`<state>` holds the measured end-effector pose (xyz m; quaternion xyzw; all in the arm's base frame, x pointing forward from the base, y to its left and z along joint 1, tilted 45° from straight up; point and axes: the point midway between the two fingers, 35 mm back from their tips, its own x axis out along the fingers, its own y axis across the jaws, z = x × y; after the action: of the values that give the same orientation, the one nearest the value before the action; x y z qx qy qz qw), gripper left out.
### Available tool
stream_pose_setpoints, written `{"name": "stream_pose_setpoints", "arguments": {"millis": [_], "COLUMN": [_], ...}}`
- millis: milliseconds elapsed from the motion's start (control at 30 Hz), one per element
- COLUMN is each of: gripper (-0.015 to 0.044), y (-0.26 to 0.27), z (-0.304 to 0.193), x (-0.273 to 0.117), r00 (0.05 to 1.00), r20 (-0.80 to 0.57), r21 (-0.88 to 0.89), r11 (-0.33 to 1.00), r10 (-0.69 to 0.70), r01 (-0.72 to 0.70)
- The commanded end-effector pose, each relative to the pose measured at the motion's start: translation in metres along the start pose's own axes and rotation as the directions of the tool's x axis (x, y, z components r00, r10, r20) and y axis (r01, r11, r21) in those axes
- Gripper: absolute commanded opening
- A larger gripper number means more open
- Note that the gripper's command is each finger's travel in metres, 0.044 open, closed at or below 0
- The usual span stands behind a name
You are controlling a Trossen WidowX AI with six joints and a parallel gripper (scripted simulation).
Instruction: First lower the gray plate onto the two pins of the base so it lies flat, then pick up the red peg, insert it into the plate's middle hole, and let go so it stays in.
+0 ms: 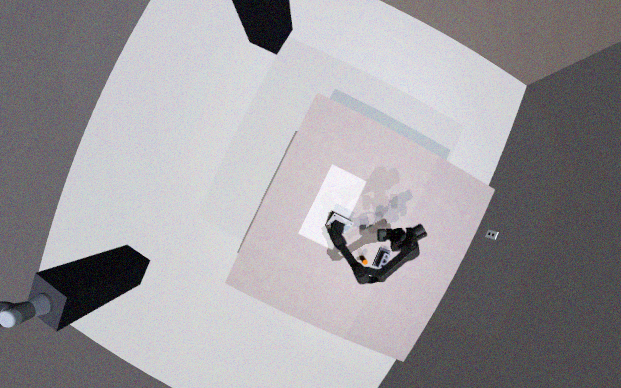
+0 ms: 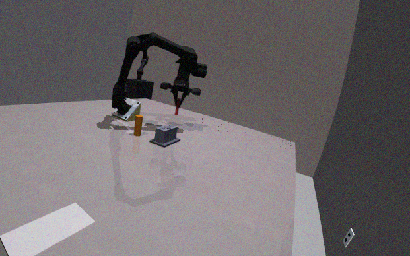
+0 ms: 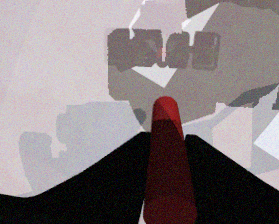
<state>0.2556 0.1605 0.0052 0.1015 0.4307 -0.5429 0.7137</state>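
Hand [image 2: 177, 103] — black, two-fingered, pointing down from the arm's wrist, pinching the red peg [image 2: 176, 109] between its fingertips. In the wrist view the two dark fingers close in on either side of the peg [image 3: 168, 165], which hangs upright with its free end toward the bench [image 2: 208, 185]. The peg's lower end is off the bench surface in the exterior view.

Going from the near side of the exterior view to the far side:

- Gray base [image 2: 165, 135] — a block on a wider flat foot, resting on the bench. The gray plate [image 2: 166, 127] lies on top of it; its holes are too small to make out.
- Orange cylinder [image 2: 138, 125] — upright on the bench, just left of the base and apart from it.
- Red peg and hand — beyond the base, raised above the bench, not touching the base or plate.
- Arm mount [image 2: 127, 110] — a light wedge-shaped foot at the far left, carrying the black arm [image 2: 156, 41] that arches over to the hand.

Top view — arm [image 1: 366, 270] folded in an elbow shape, orange cylinder [image 1: 364, 261] beside it.
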Motion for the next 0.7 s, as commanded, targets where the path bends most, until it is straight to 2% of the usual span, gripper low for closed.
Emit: {"name": "stream_pose_setpoints", "arguments": {"millis": [0,667], "gripper": [0.0,0.0], "y": [0.004,0.011], "z": [0.012,0.071], "x": [-0.004,-0.007], "r00": [1.0,1.0], "r20": [-0.002,-0.006], "r21": [0.001,0.001], "r11": [1.0,1.0], "r10": [0.012,0.017], "r01": [-0.012,-0.017]}}
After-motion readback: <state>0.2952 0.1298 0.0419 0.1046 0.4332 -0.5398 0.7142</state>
